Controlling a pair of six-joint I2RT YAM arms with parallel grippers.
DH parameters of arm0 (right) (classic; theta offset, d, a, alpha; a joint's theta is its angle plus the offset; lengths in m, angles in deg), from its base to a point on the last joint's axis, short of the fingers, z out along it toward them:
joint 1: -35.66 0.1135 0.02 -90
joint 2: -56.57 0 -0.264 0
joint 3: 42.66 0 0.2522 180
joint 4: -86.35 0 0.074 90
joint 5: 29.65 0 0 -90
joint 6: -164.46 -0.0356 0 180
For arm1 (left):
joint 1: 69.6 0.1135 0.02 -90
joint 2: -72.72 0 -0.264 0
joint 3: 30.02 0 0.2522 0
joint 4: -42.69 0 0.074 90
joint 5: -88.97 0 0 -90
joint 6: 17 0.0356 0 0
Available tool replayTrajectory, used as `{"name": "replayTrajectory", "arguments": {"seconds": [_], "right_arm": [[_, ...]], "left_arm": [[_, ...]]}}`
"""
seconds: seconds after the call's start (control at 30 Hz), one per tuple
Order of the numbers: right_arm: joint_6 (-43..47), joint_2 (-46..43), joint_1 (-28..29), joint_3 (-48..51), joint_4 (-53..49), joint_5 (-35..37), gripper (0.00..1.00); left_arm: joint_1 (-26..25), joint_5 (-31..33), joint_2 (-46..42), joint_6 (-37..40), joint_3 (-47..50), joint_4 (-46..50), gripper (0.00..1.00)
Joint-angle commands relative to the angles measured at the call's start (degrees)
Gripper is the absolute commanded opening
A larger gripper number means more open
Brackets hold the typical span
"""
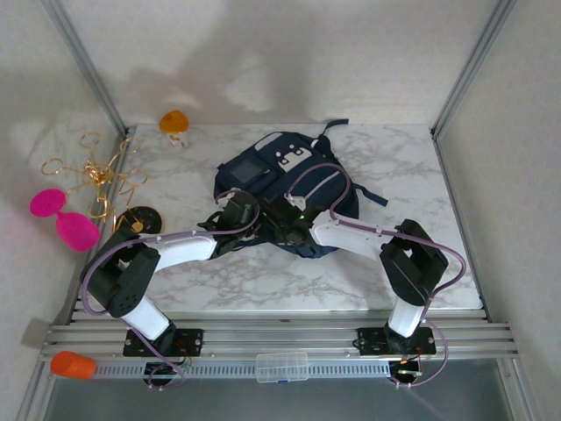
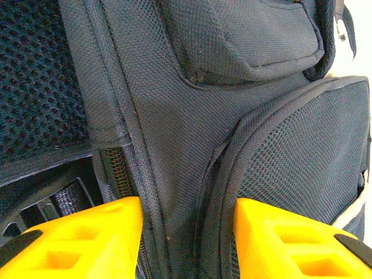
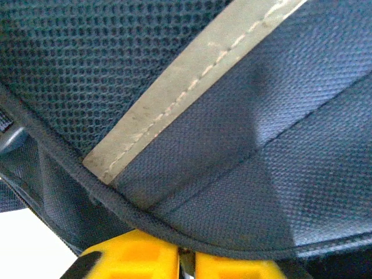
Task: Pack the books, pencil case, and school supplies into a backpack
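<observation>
The navy backpack (image 1: 282, 180) lies flat in the middle of the table, with both arms reaching to its near edge. My left gripper (image 1: 238, 217) (image 2: 187, 232) has its yellow fingers (image 2: 87, 238) pressed against a thick fold of backpack (image 2: 174, 116) fabric beside an open zipper (image 2: 119, 174). My right gripper (image 1: 287, 221) (image 3: 186, 260) sits under the piped edge of the backpack (image 3: 244, 174). Its fingers are almost together, with a thin grey sliver pinched between them. The pale stripe (image 3: 186, 87) runs just above. Books, pencil case and school supplies are out of view.
Left of the table lie a black-and-gold disc (image 1: 138, 219), a gold stand with curled arms and pink shapes (image 1: 63, 216). An orange capped object (image 1: 173, 121) stands at the back left. On the front rail sit another orange object (image 1: 72, 364) and a clear box (image 1: 280, 366).
</observation>
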Motion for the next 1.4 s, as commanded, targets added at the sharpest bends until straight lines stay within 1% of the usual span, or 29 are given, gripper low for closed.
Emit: {"name": "replayTrajectory", "arguments": {"seconds": [0.0,0.07,0.3,0.43,0.6,0.67,0.77,0.8,0.87,0.9,0.93,0.97,1.03,1.1,1.23,1.37], "right_arm": [[4.06,0.60,-0.22,-4.29,2.92,0.93,0.09],[4.70,0.30,-0.33,-5.08,1.30,1.29,0.07],[5.99,-3.69,-1.88,-5.14,-2.01,-6.26,0.05],[6.75,-6.80,-3.25,-2.82,-3.43,-8.64,0.05],[7.58,-8.44,-4.74,-0.45,-9.07,-4.70,0.04],[7.55,-9.35,-6.06,1.18,-9.52,-4.53,0.02],[7.01,-10.18,-6.58,1.38,-9.63,-4.30,0.02],[7.53,-10.25,-6.39,1.24,-7.93,-6.48,0.01],[8.74,-10.27,-6.18,1.40,-2.93,-12.13,0.00],[8.71,-10.13,-6.18,1.45,-0.87,-13.94,0.00],[8.63,-10.01,-6.11,1.19,0.37,-14.36,0.00],[8.63,-9.68,-6.10,0.93,1.18,-14.41,0.00],[8.74,-9.56,-6.21,1.17,2.92,-14.38,0.00],[9.18,-9.51,-6.26,1.48,3.76,-14.43,0.00],[10.60,-9.30,-6.33,1.97,3.85,-14.33,0.00],[10.93,-9.80,-6.33,2.96,3.87,-13.94,0.00]], "left_arm": [[0.41,1.79,1.18,0.30,-0.63,1.81,0.45],[0.41,2.22,1.47,0.56,-0.74,1.86,0.45],[0.50,4.82,4.66,2.81,-2.63,1.16,0.45],[1.27,5.51,7.16,5.22,-5.26,-0.50,0.44],[2.89,6.09,10.44,10.64,-12.08,1.26,0.44],[3.90,5.85,11.44,12.52,-14.40,1.85,0.43],[6.11,3.86,12.81,15.08,-17.81,2.69,0.43],[6.82,1.80,13.17,15.32,-18.82,3.04,0.43],[6.58,-2.08,12.44,14.00,-18.58,2.46,0.43],[5.86,-4.85,11.31,12.18,-16.65,0.15,0.43],[5.27,-6.89,9.98,9.71,-14.19,-1.78,0.43],[4.51,-8.11,7.98,6.42,-10.75,-5.88,0.44],[2.91,-8.23,4.01,0.37,-4.36,-11.16,0.44],[1.45,-7.68,0.95,-4.30,-0.59,-12.79,0.45],[-1.16,-7.50,-0.46,-8.93,-1.06,-11.87,0.46],[-4.36,-5.52,1.45,-13.26,-3.21,-12.10,0.45]]}}
